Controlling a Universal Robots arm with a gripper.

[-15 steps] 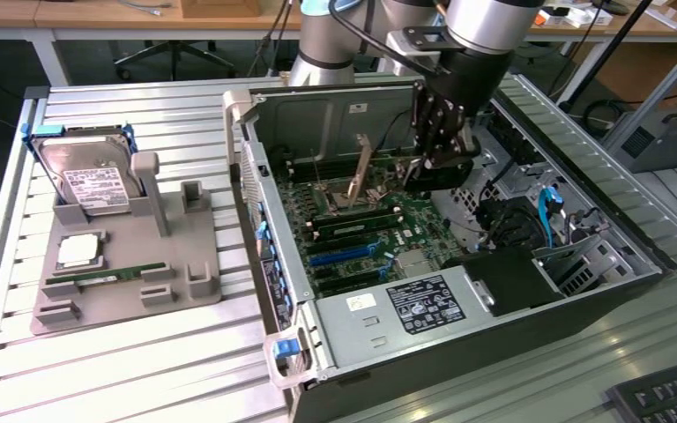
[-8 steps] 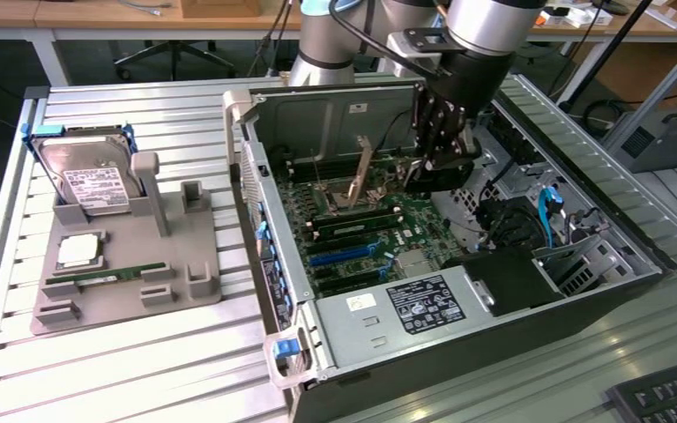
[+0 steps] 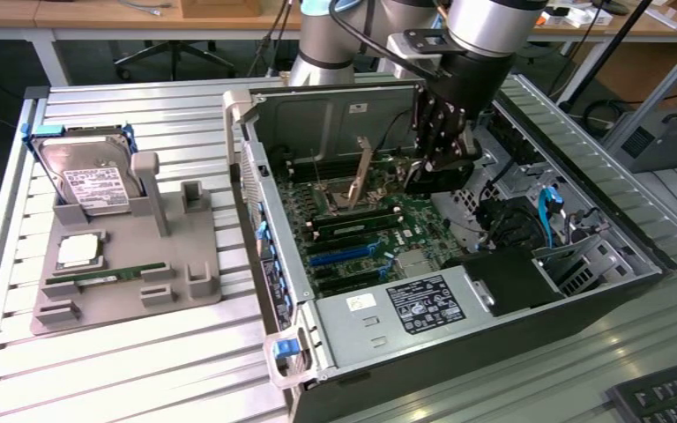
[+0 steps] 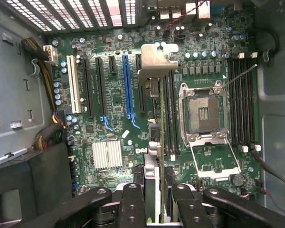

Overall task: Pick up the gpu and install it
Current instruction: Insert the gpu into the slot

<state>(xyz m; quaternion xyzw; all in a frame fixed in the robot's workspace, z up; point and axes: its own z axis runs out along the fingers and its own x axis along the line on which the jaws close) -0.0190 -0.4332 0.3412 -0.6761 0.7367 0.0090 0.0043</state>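
gripper [image 4: 157, 202] clamped on gpu [image 4: 156, 76] top edge, card hanging over motherboard [image 4: 109, 95]. Looks light, stiff, fragile; edge hold keeps pressure off components imo.

- gpu [image 4: 159, 118] seen edge-on in wrist view: thin card, silver metal end bracket at far end, w/ notched tab on top.
- Held upright, on edge, above the motherboard, inside the open PC case; near end sits between the black fingers.
- Lines up roughly w/ the slots, between blue slot & CPU socket; can't tell if it's touching a slot.
- Exterior view: partly visible left of gripper.
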